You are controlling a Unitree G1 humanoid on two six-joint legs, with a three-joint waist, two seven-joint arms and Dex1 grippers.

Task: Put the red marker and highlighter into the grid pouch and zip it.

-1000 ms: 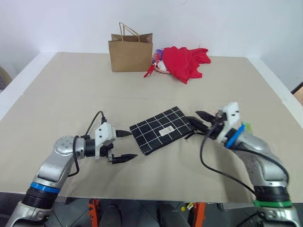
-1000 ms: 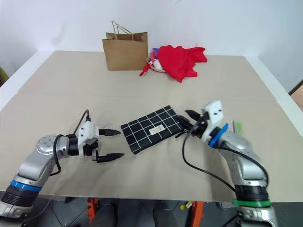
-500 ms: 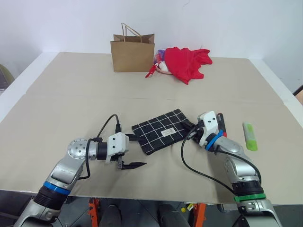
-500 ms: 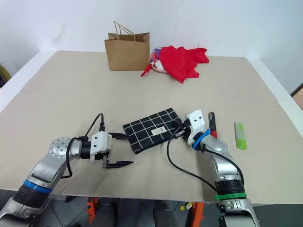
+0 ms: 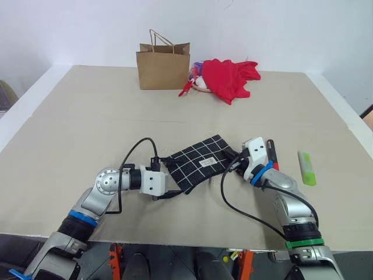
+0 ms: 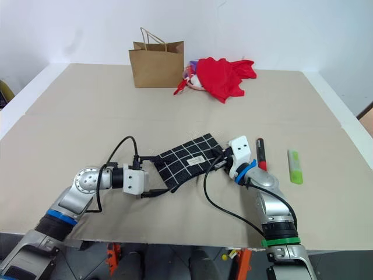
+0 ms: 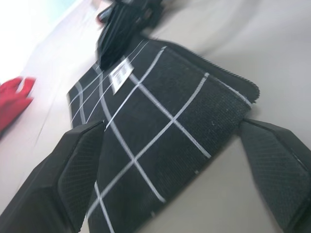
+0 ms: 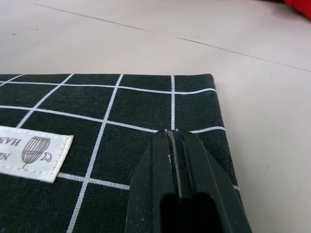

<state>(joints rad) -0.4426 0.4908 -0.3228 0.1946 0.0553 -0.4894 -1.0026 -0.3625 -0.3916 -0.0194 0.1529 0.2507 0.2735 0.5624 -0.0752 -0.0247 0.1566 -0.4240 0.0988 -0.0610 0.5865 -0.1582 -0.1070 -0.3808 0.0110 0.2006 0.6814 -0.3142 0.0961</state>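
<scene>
The grid pouch [image 5: 198, 164] lies flat on the table, black with white lines and a small white label [image 8: 34, 151]. My left gripper [image 5: 172, 177] is open, one finger [image 7: 73, 170] on each side of the pouch's near-left corner. My right gripper [image 5: 232, 164] is shut, its tips [image 8: 177, 141] low over the pouch's right end. Whether anything is pinched between them is hidden. The red marker [image 5: 271, 153] lies just right of my right wrist. Further right lies the lime-green highlighter [image 5: 306, 168].
A brown paper bag [image 5: 163, 65] stands at the back of the table, with a red cloth [image 5: 228, 76] bunched beside it. The table's near edge [image 5: 192, 242] runs just below both arms.
My left gripper slid right and rolled until its open fingers straddle the pouch corner. My right gripper dropped to the pouch's right end and shut, then held still.
</scene>
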